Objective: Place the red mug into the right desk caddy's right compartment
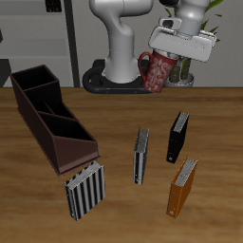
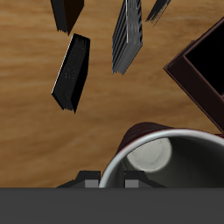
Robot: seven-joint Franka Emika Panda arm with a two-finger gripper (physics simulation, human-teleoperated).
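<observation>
My gripper (image 1: 171, 57) is shut on the red mug (image 1: 157, 69), a speckled red mug with a looped handle, and holds it tilted high above the table's back edge, near the robot's base. In the wrist view the mug's pale rim and inside (image 2: 150, 157) fill the space right under the fingers. The right desk caddy (image 1: 52, 119), a long dark maroon box with several bays, lies on the table well away from the mug. Its squarish end bay (image 1: 35, 85) is the one farthest back. One corner of the caddy (image 2: 203, 74) shows in the wrist view.
A black book (image 1: 177, 137), a grey book (image 1: 141, 155), an orange book (image 1: 183, 186) and a striped grey-white book (image 1: 84, 190) stand on the table nearer its front edge. The robot's base (image 1: 119, 76) and a potted plant (image 1: 185, 74) are at the back.
</observation>
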